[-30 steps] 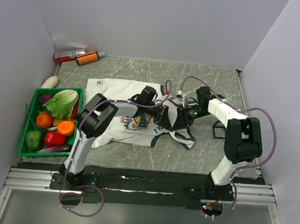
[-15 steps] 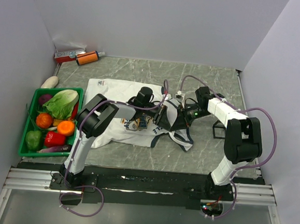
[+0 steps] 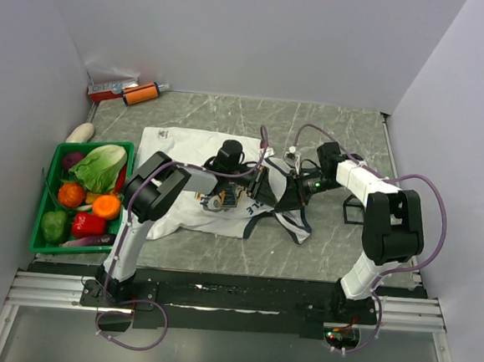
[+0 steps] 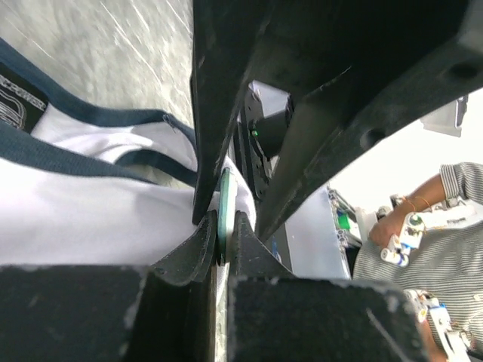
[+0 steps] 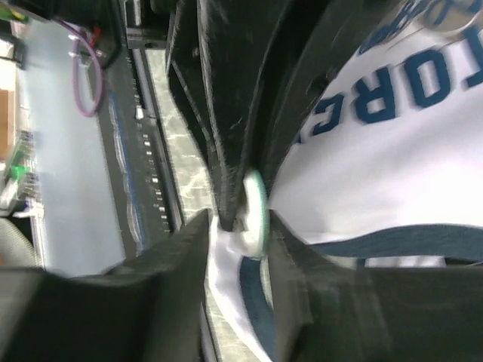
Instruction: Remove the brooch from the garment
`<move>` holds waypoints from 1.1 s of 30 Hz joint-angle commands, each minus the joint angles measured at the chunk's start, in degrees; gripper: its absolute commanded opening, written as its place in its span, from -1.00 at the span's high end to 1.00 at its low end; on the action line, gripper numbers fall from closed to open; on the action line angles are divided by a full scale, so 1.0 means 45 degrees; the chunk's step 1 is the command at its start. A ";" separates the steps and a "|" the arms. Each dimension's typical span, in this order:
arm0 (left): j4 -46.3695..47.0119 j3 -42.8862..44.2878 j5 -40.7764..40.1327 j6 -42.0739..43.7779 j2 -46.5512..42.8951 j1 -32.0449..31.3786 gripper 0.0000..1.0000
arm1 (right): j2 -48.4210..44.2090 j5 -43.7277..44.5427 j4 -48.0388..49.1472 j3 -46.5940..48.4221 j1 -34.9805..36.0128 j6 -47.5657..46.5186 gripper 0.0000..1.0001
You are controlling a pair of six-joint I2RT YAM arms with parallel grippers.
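The white garment [image 3: 178, 147] with navy trim lies flat on the grey table, and its right side is bunched up between my two grippers. My left gripper [image 3: 261, 182] is shut on the thin green brooch [image 4: 224, 211], edge-on between its jaws [image 4: 223, 234], with the white cloth [image 4: 90, 219] just to its left. My right gripper [image 3: 285, 193] meets it from the right. In the right wrist view its jaws [image 5: 240, 234] close round a fold of the white cloth [image 5: 392, 173], with the green-rimmed brooch [image 5: 255, 207] and the left gripper's fingertips between them.
A green basket [image 3: 60, 152] of vegetables stands at the left edge. A red tool and an orange tool [image 3: 140, 93] lie at the back left corner, and a white oblong [image 3: 80, 132] lies behind the basket. A small black frame [image 3: 353, 211] stands right of the garment. Walls enclose three sides.
Both grippers have risen slightly, still together. The garment's right side is still bunched between them.
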 commanded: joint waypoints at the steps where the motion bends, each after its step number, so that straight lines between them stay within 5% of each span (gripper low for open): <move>1: 0.1230 0.0175 -0.1348 0.0097 -0.0635 0.0237 0.98 | -0.0371 -0.0930 -0.0302 -0.0395 -0.0186 0.1020 0.07; 33: 0.0721 0.0566 -0.0861 0.0235 -0.0342 0.0139 0.98 | -0.0371 -0.0540 0.1650 -0.0435 -0.1592 0.3343 0.30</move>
